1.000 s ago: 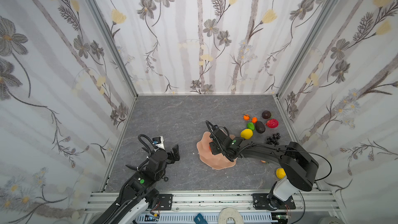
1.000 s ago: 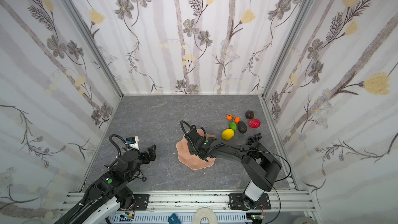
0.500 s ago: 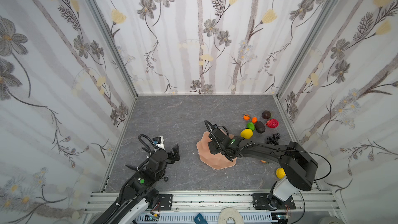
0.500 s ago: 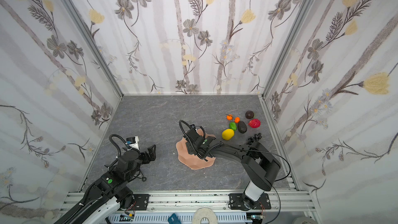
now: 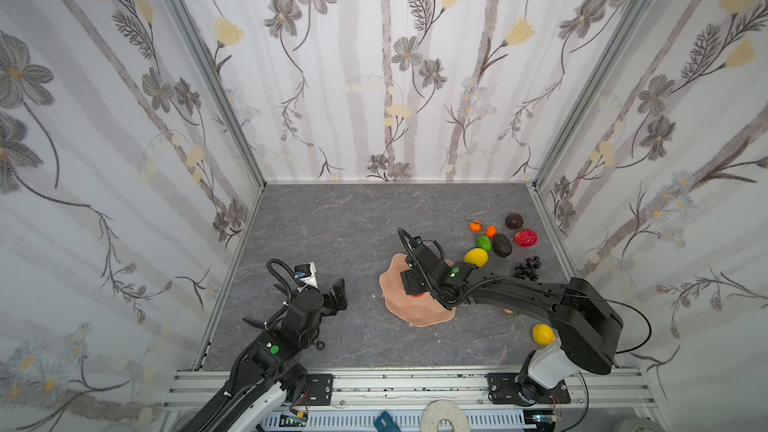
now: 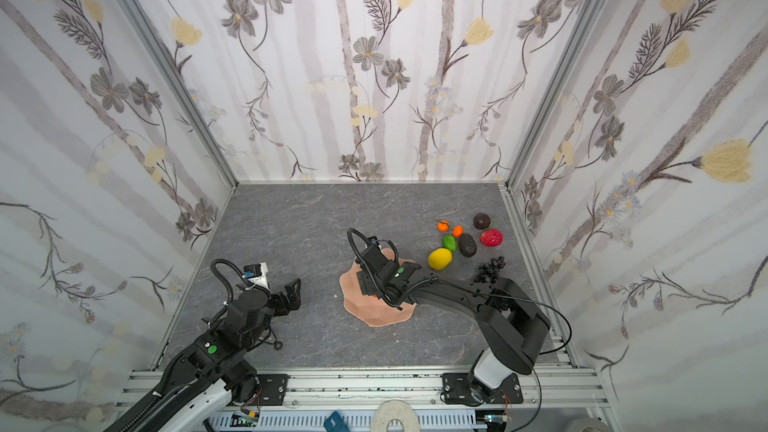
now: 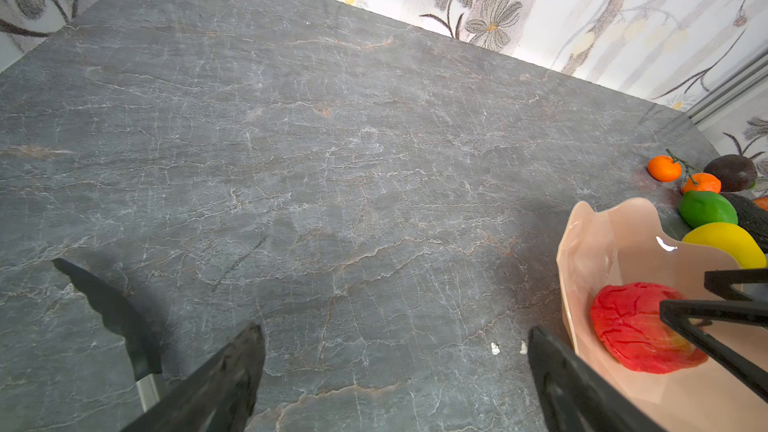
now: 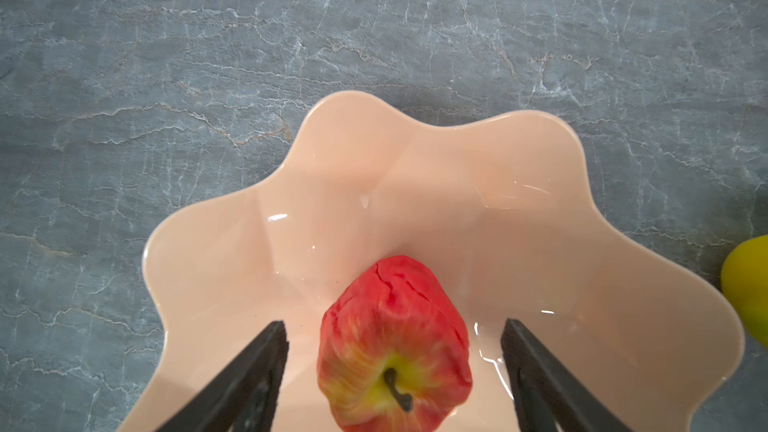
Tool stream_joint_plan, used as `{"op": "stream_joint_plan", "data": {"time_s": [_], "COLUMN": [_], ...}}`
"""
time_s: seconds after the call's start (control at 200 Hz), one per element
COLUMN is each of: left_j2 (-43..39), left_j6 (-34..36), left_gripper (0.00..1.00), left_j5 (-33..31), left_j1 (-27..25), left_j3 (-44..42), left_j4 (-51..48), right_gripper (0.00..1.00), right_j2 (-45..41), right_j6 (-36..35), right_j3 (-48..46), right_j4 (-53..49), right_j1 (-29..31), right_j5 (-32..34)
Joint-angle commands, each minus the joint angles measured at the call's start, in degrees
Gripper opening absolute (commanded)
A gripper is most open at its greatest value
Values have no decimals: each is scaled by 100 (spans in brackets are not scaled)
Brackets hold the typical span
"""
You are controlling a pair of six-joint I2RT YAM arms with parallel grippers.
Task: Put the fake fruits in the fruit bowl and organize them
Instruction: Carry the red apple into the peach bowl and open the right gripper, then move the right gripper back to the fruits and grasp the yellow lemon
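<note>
The right hand (image 8: 394, 326) is spread wide over the fruit bowl (image 8: 415, 184), holding nothing. A red apple (image 8: 395, 351) lies in the bowl between its two fingers (image 8: 266, 363), stem up toward the wrist, with a clear gap of bowl showing on either side, so neither finger touches it. The bowl's wavy rim curves out ahead of the fingertips, and bare grey table (image 8: 166, 35) lies beyond that.

In both top views the other fruits sit outside the bowl, farther from the robot than the right hand and to its right: a yellow lemon (image 5: 476, 256) nearest the bowl's rim, then a green lime (image 5: 483, 242), tiny oranges (image 5: 475, 226), dark avocados (image 5: 502, 244), a pinkish-red fruit (image 5: 525, 238) and a grape bunch (image 5: 528, 268). Another yellow fruit (image 5: 543, 334) lies close to the right arm's base, well behind the hand.

The left hand (image 7: 394, 331) is also wide open and empty, above bare table, with the bowl off to its right and apart from it
</note>
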Motion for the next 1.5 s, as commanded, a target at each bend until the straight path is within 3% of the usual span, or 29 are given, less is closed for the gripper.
{"op": "stream_joint_plan", "data": {"time_s": [0.0,0.165,0.39,0.705,1.064,1.494], "left_j2": [-1,-1,-1,54,21,17], "left_j6": [17,13,14,26,13,18], "left_gripper": [100,100,100,100,100,100], "left_j5": [-40,-35,-30,-22,21,-21], "left_j1": [0,0,0,6,-2,0], "left_j3": [-5,-5,-10,0,-7,-15], "left_j4": [199,196,185,223,217,234], "right_gripper": [84,86,89,91,93,94], "right_j2": [-230,-885,-1594,-1511,-740,256], "right_j6": [-124,-320,-194,781,1253,1435], "right_j3": [77,66,-329,-1342,-1561,-1080], "right_j4": [-100,-322,-215,652,1301,1487], "right_j1": [-68,-523,-1858,-3359,-3853,-3963], "right_j5": [252,590,471,-724,-1401,-1534]}}
